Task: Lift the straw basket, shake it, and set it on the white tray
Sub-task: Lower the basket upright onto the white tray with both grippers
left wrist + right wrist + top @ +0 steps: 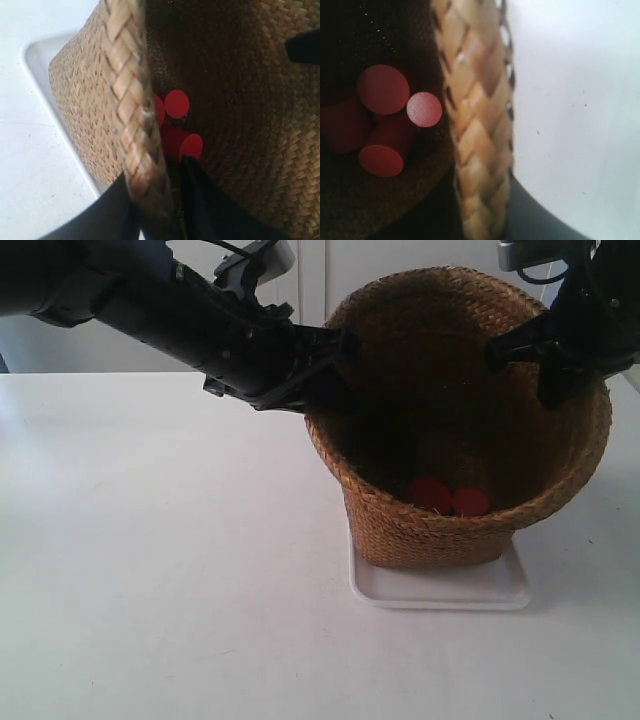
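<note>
The straw basket [440, 530], brown and braided, stands with its base on the white tray [440, 595]. Several red round pieces [450, 498] lie inside on its dark bottom. The gripper [335, 352] of the arm at the exterior view's left is part open around the rim on that side. The gripper [540, 348] of the arm at the exterior view's right clamps the opposite rim. In the left wrist view my left gripper [155, 170] is part open around the braided rim [130, 100], with the tray's corner [40, 55] beside the basket wall. My right gripper [480, 175] is shut on the rim [477, 115].
The basket and tray sit on a white table [150, 570] that stretches wide to the exterior view's left and front. A pale wall or cabinet [310, 280] stands behind. The red pieces [382, 89] cluster in the basket's bottom.
</note>
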`<state>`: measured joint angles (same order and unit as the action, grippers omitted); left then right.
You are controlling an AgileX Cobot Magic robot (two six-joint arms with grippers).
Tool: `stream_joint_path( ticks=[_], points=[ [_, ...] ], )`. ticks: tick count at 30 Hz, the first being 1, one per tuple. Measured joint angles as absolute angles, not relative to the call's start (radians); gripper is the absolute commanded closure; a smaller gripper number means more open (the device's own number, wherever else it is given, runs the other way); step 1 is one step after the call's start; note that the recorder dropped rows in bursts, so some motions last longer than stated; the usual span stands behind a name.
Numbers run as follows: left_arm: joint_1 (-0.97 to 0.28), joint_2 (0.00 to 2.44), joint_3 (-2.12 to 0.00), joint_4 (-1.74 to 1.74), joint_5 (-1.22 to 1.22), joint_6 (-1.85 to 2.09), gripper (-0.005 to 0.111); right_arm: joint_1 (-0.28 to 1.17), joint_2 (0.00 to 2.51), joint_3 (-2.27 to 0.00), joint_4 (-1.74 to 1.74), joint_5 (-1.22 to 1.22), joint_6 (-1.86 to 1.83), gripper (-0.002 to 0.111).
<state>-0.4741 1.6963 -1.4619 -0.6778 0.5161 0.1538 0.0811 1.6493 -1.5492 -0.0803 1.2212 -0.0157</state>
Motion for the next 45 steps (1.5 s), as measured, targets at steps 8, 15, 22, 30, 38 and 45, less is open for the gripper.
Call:
stream_joint_path(
  ticks=[8, 15, 22, 30, 38, 45],
  points=[
    [-0.474, 1.696, -1.465, -0.678, 0.516, 0.175, 0.041, 0.081, 1.649, -1.545, -0.089, 1.221, -0.016, 0.069],
    [-0.474, 1.696, -1.473, -0.69, 0.51, 0.181, 0.031, 0.081, 1.649, -1.545, -0.119, 1.221, -0.016, 0.029],
    [-0.474, 1.696, -1.473, -0.69, 0.508, 0.217, 0.018, 0.081, 1.649, -1.545, -0.122, 1.221, -0.016, 0.028],
    [-0.474, 1.696, -1.473, -0.69, 0.505, 0.253, 0.016, 0.081, 1.647, -1.545, -0.143, 1.221, -0.016, 0.028],
    [-0.474, 1.694, -1.473, -0.69, 0.504, 0.261, 0.016, 0.081, 1.614, -1.545, -0.16, 1.201, -0.016, 0.028],
    [-0.474, 1.669, -1.473, -0.686, 0.489, 0.263, 0.016, 0.081, 1.597, -1.545, -0.16, 1.166, -0.016, 0.028]
  ],
)
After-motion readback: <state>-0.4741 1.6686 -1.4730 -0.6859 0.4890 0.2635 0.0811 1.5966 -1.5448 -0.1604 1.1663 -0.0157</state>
